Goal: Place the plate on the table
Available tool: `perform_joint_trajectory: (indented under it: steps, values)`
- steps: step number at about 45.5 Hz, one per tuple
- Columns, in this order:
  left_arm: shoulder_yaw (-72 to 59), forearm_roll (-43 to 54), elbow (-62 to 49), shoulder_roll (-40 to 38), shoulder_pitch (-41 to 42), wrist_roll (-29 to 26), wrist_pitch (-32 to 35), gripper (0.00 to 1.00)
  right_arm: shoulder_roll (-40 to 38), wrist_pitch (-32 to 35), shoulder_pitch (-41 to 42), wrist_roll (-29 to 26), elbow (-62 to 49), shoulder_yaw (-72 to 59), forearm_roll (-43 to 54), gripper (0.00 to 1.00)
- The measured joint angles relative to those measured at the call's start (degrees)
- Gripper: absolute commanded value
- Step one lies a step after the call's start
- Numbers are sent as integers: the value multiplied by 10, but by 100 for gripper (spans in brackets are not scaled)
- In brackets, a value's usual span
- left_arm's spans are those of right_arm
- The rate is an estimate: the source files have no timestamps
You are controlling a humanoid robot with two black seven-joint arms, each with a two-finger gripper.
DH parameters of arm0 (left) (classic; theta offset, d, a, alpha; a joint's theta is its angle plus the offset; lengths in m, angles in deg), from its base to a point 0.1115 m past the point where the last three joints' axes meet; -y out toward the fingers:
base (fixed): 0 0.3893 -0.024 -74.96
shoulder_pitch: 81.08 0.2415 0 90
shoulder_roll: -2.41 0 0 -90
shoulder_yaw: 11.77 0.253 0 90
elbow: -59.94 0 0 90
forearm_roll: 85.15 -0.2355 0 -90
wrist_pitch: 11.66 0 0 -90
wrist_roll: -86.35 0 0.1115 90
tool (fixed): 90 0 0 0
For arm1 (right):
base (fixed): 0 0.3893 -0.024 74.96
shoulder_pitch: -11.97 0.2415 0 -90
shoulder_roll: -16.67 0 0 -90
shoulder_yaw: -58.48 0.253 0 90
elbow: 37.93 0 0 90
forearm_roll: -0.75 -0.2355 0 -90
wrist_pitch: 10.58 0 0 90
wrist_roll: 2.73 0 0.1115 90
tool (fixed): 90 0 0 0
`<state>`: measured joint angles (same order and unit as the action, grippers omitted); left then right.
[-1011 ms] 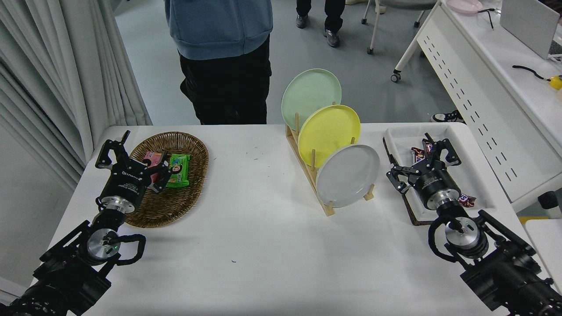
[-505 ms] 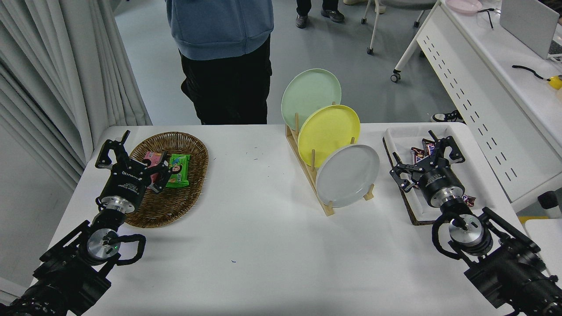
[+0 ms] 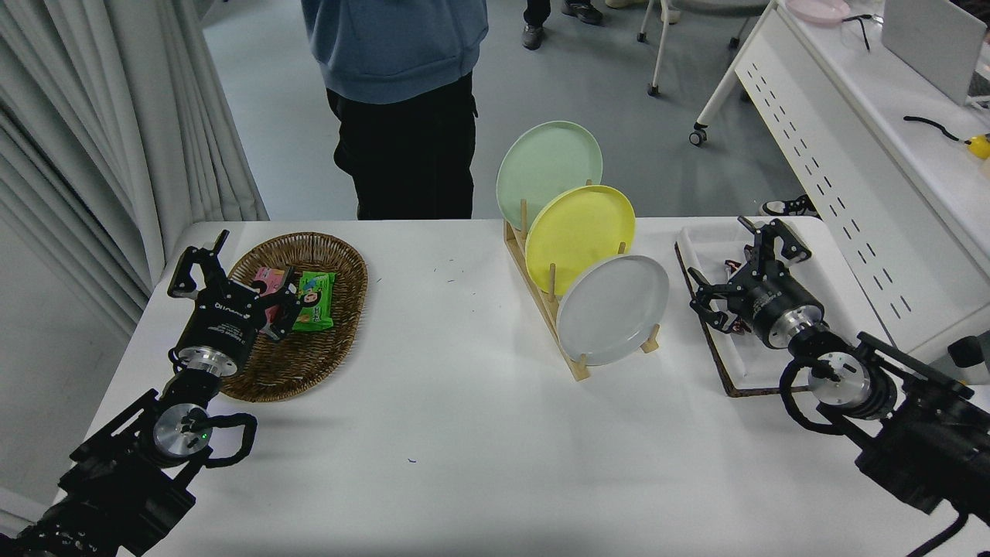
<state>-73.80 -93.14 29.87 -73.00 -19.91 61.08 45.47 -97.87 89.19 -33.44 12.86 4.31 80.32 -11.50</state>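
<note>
- The left arm is parked at the lower left; its pincer point(image 3: 232, 272) hangs with jaws spread wide and holding nothing, over the near-left edge of the basket.
- The basket point(image 3: 340, 340) is brown wicker and oval, lying on the table point(image 3: 464, 433). Just right of the left pincer it holds a pink packet point(image 3: 268, 278) and a green packet point(image 3: 315, 300), side by side.
- A person point(image 3: 406, 100) in a blue top and black trousers stands at the far edge, beyond the basket.
- The rack point(image 3: 545, 305) is wooden with upright pegs and stands well left of the right pincer. It holds three plates on edge, one behind another: a green plate point(image 3: 549, 174) farthest, a yellow plate point(image 3: 580, 236) in the middle, and the grey plate point(image 3: 612, 309) nearest the camera.
- The grey plate leans in the rack's front slot, just left of the right pincer and clear of it.
- The right arm comes in from the lower right, pointing away and a little leftward. Its pincer point(image 3: 742, 263) has jaws spread wide, gripping nothing, and hangs over the tray.
- The tray point(image 3: 700, 240) is white and shallow; wrapped candy bars point(image 3: 735, 267) show only partly behind the pincer.
</note>
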Motion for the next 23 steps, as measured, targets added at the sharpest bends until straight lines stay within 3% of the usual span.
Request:
perform_joint_trajectory:
  steps: [23]
  values:
    - [0,0,0,0,0,0,0,100,-117,13,178,-7,117,-288,-7,99]
